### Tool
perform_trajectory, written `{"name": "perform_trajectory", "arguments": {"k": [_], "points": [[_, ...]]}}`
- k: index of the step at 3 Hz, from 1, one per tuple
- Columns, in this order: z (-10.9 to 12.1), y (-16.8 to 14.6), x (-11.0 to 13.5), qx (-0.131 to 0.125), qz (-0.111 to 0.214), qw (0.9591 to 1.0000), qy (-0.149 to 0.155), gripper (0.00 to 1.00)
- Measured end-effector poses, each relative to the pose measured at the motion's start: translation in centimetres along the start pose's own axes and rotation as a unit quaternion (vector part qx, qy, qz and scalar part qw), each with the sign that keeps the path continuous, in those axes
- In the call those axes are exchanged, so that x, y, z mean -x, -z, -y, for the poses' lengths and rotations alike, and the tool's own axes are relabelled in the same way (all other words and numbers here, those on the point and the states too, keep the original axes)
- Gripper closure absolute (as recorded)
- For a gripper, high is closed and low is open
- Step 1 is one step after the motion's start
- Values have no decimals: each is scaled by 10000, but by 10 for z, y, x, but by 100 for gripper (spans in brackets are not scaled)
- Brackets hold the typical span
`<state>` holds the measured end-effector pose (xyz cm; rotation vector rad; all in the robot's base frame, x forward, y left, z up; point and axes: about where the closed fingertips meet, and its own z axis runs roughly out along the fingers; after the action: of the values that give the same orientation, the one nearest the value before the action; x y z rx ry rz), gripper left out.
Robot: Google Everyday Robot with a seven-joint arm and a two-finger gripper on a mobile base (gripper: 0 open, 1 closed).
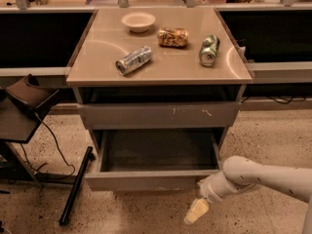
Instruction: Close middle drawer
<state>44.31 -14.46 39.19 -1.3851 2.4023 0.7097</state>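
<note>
The middle drawer is a wide grey wood-grain drawer with a plain front panel. It stands partly open below the drawer front with pale scratch marks, and its smooth grey interior shows. My white arm comes in from the right. My gripper hangs just below and in front of the drawer front's right end, with a pale yellowish fingertip pointing down-left.
On the cabinet top are a white bowl, a snack bag, a silver can and a green can, both cans lying down. A black chair or stand with cables is at the left. A black bar lies on the floor.
</note>
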Motion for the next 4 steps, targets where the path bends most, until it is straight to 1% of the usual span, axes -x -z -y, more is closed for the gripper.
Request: {"name": "perform_trajectory", "arguments": {"k": [1, 2, 3, 4], "points": [[6, -9, 56, 21, 314, 9991, 276, 0], [6, -9, 56, 21, 315, 9991, 276, 0], [25, -10, 60, 33, 389, 9989, 267, 0], [32, -12, 61, 64, 383, 9990, 236, 0]]}}
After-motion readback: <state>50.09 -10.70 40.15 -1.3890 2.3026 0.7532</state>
